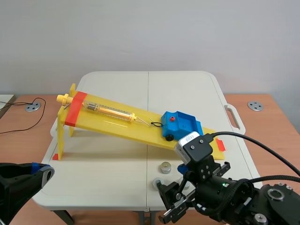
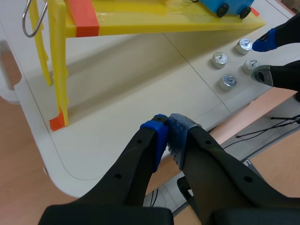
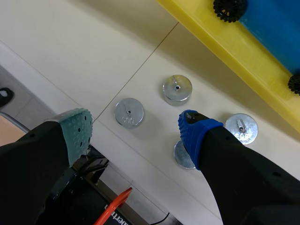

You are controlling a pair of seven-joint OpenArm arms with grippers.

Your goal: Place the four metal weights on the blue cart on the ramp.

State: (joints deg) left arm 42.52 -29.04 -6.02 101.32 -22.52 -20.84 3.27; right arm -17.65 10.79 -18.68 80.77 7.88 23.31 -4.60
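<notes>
While all four metal weights (image 3: 177,89) lie on the table (image 3: 70,56) just below the low end of the ramp (image 1: 112,123), we hold our right hand (image 3: 136,129) wide open above them. Our left hand (image 2: 168,129), pinched shut on nothing, sits over the table's near edge. We should centre on one weight, drop square, grip its rim, then lift clear toward the blue cart (image 1: 180,123) parked at that low end.

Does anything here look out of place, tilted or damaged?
Nothing stands out: four round metal weights lie flat on the white table; the blue cart stands wheels-down on the yellow ramp.
</notes>
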